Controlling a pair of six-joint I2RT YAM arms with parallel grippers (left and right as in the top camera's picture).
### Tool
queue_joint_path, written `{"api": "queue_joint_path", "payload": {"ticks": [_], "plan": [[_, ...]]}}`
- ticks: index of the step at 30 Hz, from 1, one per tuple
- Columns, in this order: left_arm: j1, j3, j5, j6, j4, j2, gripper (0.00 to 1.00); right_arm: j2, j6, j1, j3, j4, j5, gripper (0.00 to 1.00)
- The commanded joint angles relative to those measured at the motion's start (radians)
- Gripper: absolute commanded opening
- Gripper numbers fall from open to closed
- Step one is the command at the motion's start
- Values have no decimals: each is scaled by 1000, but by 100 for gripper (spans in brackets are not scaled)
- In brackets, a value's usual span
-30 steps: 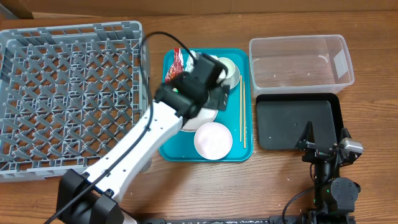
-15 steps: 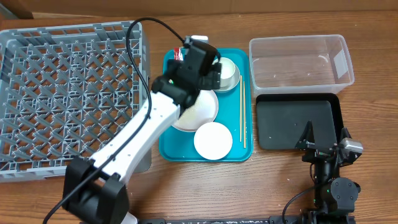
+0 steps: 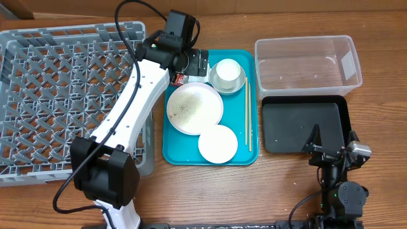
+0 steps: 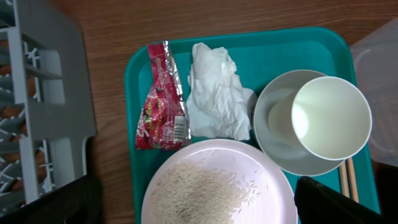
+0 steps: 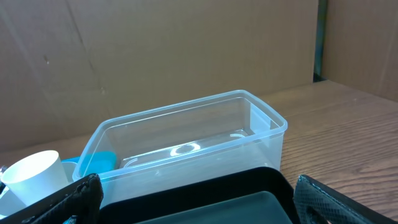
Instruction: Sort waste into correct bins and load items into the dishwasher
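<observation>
Parked nearest the robot, well to the right of the teal tray (image 3: 251, 152), the right fingers (image 5: 56, 199) stand spread wide and empty beside the black tray (image 3: 299, 127). On the teal tray's near end sits a small plate (image 3: 217, 144). Just beyond it is the large plate (image 3: 194, 108), scattered with rice grains (image 4: 208, 193). Farther on, a cup (image 4: 329, 118) stands upright in a bowl (image 4: 280, 149). The red wrapper (image 4: 161, 99) and white tissue (image 4: 214, 93) lie side by side at the tray's far left. Above them the left fingers (image 4: 50, 202) gape, holding nothing. The grey dish rack (image 3: 70, 95) lies left of the tray, and the clear tub (image 3: 305, 63) lies off its far right corner.
</observation>
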State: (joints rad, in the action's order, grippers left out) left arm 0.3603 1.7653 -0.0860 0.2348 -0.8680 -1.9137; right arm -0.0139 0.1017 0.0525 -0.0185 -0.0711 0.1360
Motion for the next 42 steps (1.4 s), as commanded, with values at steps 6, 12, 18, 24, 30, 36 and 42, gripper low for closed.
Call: {"api": "queue_joint_path", "payload": {"ticks": [6,12,18,24,30,36,42], "plan": [[5,27,-50,43,99,-116,100,8,2,4,11,6,4,100],[4,27,-181,87,115,-186,95,8,2,4,11,6,4,100],[4,27,-187,87,148,-190,84,8,2,4,11,6,4,100],[4,27,-187,88,184,-192,81,8,2,4,11,6,4,100],[-7,27,-190,87,196,-192,83,8,2,4,11,6,4,100],[-8,27,-175,87,164,-192,97,8,2,4,11,6,4,100],[-13,27,-175,79,161,-192,100,8,2,4,11,6,4,100]]}}
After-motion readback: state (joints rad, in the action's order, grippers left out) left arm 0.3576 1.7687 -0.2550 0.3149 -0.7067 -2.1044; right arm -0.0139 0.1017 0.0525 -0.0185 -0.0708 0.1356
